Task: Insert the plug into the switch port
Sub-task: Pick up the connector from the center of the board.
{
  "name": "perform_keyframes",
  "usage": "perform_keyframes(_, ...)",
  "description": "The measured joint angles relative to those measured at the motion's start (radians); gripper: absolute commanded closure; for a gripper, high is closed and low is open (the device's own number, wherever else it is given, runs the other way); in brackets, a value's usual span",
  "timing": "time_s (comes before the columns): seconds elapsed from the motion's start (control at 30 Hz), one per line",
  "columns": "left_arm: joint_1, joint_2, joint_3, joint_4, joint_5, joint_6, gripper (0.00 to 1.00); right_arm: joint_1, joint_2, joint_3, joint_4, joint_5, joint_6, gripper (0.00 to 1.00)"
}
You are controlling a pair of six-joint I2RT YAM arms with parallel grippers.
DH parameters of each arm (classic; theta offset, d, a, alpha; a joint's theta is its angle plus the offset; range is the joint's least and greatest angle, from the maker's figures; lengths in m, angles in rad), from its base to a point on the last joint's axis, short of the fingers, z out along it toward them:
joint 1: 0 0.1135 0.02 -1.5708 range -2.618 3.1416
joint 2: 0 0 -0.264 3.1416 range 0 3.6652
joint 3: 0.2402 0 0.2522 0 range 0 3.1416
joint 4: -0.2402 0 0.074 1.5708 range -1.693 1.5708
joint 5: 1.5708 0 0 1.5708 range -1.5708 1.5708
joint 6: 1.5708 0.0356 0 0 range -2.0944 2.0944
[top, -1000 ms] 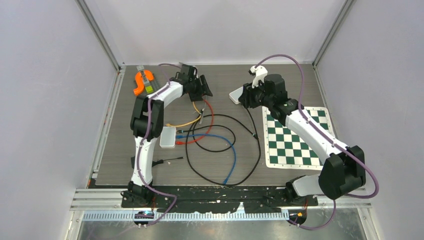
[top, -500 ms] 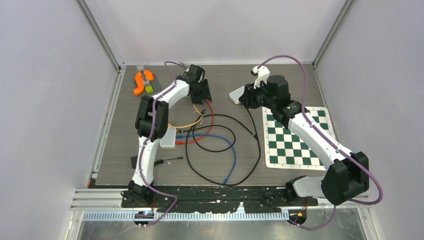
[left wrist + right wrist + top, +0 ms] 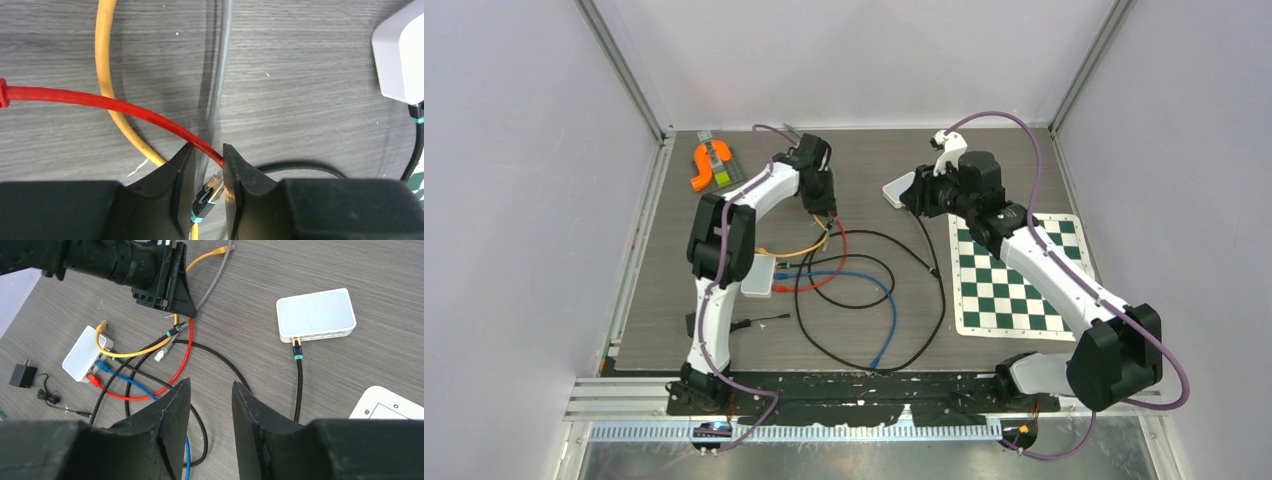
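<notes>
Lowered left claw [image 3: 207, 150] brackets plug [image 3: 213, 183], unseen from overhead.

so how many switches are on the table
2. The far switch sits at the back, near the middle; the near switch sits left, nearer the front.

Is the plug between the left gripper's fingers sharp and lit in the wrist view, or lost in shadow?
Left wrist view: the clear plug with teal boot is in focus and lit, its lower end shaded by the black fingers. Right wrist view: even light, no glare on the white switch box holding one black cable. Top view: plug too small to judge.
</notes>
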Motion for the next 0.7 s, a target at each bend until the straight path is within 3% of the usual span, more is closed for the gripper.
perform_keyframes(0.13,0.003,-0.079,-0.066,0.011,0.011,0.026,0.68,0.003,0.049,0.023,0.017,0.001,0.073,0.56)
perform_keyframes(0.6,0.112,-0.564,-0.518,0.152,0.097,0.045,0.23,0.053,0.502,0.165,0.242,0.027,0.378,0.51)
perform_keyframes(0.67,0.116,-0.62,-0.541,0.146,0.097,0.059,0.02,0.058,0.554,0.177,0.268,0.034,0.409,0.51)
perform_keyframes(0.7,0.116,-0.648,-0.549,0.144,0.098,0.074,0.01,0.061,0.583,0.187,0.279,0.037,0.427,0.51)
